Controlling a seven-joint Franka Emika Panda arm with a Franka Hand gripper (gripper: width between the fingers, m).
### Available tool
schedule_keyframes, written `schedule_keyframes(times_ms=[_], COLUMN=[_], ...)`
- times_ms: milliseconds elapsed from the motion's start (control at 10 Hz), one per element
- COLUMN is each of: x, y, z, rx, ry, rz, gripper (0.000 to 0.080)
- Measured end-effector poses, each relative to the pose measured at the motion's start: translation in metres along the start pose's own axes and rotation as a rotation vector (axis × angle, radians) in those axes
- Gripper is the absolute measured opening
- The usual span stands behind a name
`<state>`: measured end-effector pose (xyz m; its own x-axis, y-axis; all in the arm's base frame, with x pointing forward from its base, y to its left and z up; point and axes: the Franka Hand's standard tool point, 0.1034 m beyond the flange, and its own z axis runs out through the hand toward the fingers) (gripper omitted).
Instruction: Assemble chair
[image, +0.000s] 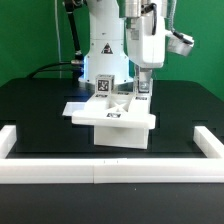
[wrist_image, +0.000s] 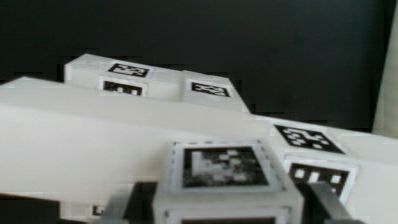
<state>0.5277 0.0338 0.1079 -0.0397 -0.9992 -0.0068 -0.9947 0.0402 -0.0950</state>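
On the tabletop (image: 40, 110), as I see it:
border rails (image: 100, 172): white, framing the black surface, near edge and both sides.
arm (image: 105, 40): white, reaching down at centre.
chair (image: 112, 120): partly built, mid-table; flat slab with tagged blocks on top.
end effector (image: 141, 92): down at the chair's exterior-view right end, clamped together on a small tagged cube (wrist_image: 222, 168), I read it as gripped.
wrist view: slightly blurred; tags' inner patterns visible.
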Motion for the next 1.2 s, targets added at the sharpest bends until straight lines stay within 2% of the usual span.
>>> schedule_keyframes(times_ms=[600,800,900,1100,1200], x=[-0.0010,-0.0032,-0.0035,-0.0055,-0.0073], y=[0.0000,0.0004,0.0005,-0.0010,-0.0015], z=[0.0000,0.0003,0.0004,-0.0007,-0.0010], rx=[0.000,0.000,0.000,-0.005,-0.005], ry=[-0.002,-0.009,-0.010,-0.013,-0.013], rz=[0.291,0.460,0.485,0.374,0.354], gripper=[0.0275,0.0275,0.0275,0.0281,0.0469])
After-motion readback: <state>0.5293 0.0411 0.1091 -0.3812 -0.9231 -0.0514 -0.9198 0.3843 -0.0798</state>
